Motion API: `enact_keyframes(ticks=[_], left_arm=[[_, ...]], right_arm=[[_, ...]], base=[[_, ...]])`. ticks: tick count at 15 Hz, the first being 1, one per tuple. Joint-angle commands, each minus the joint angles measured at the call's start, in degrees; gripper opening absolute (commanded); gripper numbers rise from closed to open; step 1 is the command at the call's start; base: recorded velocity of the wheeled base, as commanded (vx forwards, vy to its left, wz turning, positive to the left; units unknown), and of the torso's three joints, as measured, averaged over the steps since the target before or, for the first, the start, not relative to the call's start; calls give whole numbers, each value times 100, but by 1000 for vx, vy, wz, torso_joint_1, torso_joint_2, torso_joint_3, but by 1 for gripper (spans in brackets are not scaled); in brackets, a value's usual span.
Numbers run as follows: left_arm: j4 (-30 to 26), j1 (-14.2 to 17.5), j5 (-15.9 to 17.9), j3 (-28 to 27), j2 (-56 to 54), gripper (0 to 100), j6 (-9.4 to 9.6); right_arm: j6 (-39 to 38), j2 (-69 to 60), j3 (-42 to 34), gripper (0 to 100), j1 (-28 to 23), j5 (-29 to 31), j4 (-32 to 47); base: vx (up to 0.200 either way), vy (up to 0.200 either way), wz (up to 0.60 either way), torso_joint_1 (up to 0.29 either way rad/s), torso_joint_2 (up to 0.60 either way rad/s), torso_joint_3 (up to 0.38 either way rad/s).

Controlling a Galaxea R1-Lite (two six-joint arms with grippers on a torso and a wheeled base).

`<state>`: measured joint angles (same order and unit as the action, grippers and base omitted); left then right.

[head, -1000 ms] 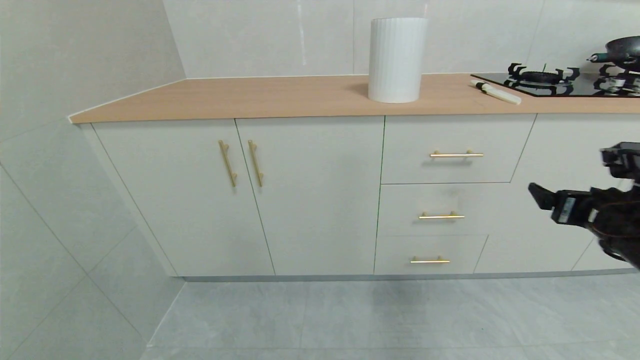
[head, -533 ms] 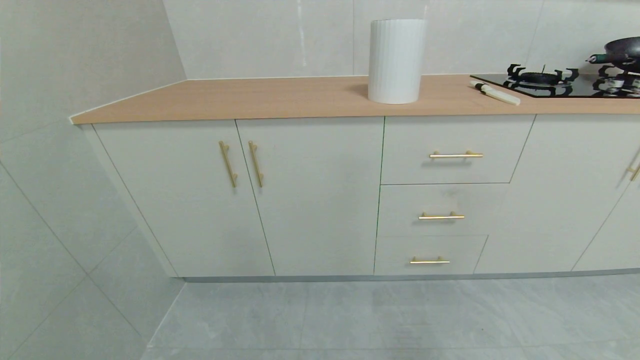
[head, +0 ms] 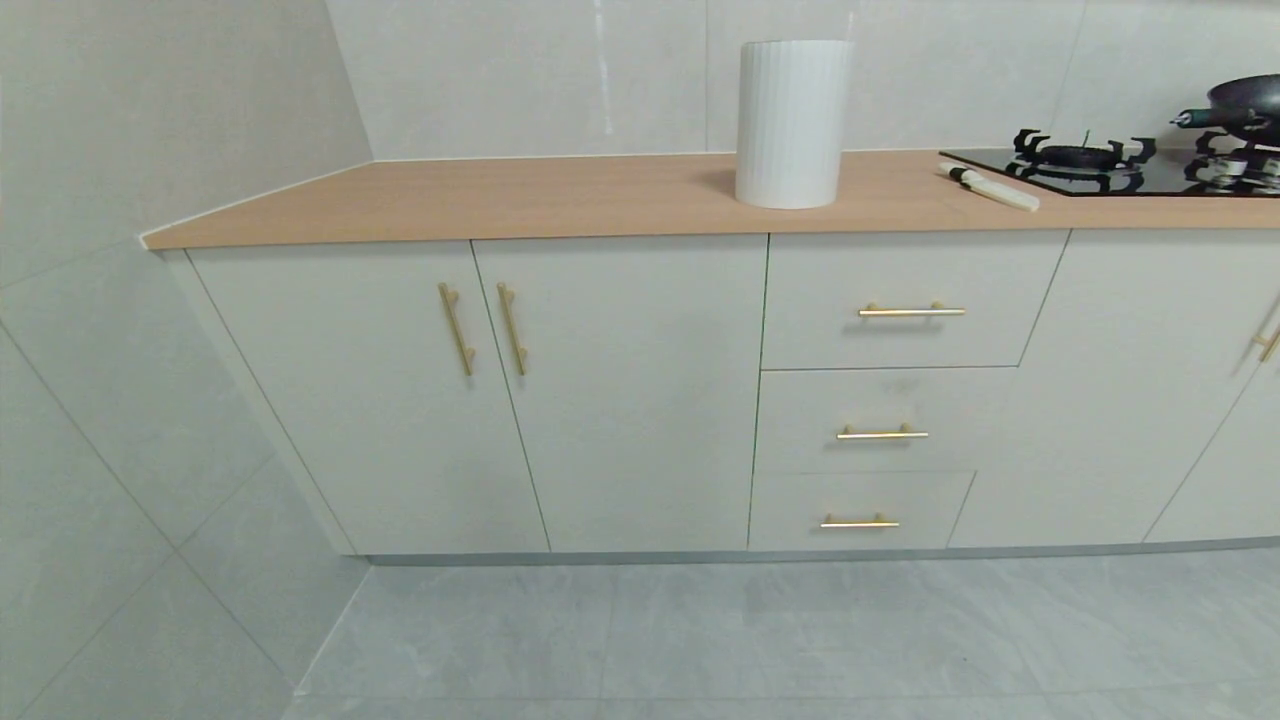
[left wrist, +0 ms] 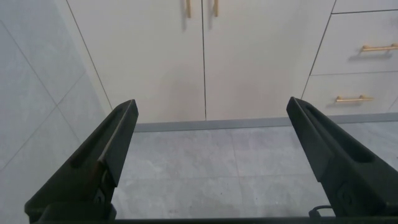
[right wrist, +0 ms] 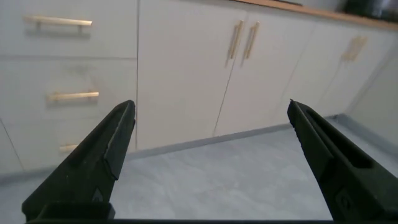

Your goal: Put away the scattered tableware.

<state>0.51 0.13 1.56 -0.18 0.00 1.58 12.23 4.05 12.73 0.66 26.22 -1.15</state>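
While both arms hung in front of the cabinets, the left jaws stood spread wide with nothing between them, above the grey tiled floor [left wrist: 205, 155] and facing 2 shut cabinet doors [left wrist: 249, 56]; the right jaws were likewise spread wide and empty, facing the drawers [right wrist: 68, 62] and another pair of doors [right wrist: 186, 68]. On the wooden bench [head: 500, 195], a pale slender utensil [head: 988, 186] with a dark band near one end lay flat toward the right, just beside the left edge of the black gas hob [head: 1100, 170] and well apart from both jaws; whether it was a knife or some other piece I could not tell. A tall white ribbed holder [head: 793, 120] stood upright on the bench to the left of the utensil, near it but not touching. A dark pan [head: 1240, 100] sat on the hob at the far right. Below the bench, the 2 doors on the left carried upright gold handles [head: 456, 328]; right of them the 3 drawers were stacked, each with 1 level gold handle, all shut.
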Motion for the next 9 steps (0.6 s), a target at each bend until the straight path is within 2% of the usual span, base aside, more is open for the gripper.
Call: enact_keyframes(ticks=[1,3,4,5,8,9], left_arm=[[2,4,2,1,0,100,0],[2,4,2,1,0,100,0],[2,4,2,1,0,100,0],[2,4,2,1,0,100,0],[2,4,2,1,0,100,0],[10,4,-7,1,0,100,-9]], right_arm=[[-186,-405,-271,100,-48,-38,0],[-607,-405,-1150,100,-48,-864,-378],[-660,-405,-1264,100,-48,-1058,-509],[-941,-405,-1273,100,-48,-1515,-360],[-1100,-396,-1273,100,-48,-2675,123],[-1100,-343,-1273,100,-48,-2684,123]], base=[[0,0,0,0,0,0],[0,0,0,0,0,0],[0,0,0,0,0,0],[0,0,0,0,0,0],[0,0,0,0,0,0],[0,0,0,0,0,0]])
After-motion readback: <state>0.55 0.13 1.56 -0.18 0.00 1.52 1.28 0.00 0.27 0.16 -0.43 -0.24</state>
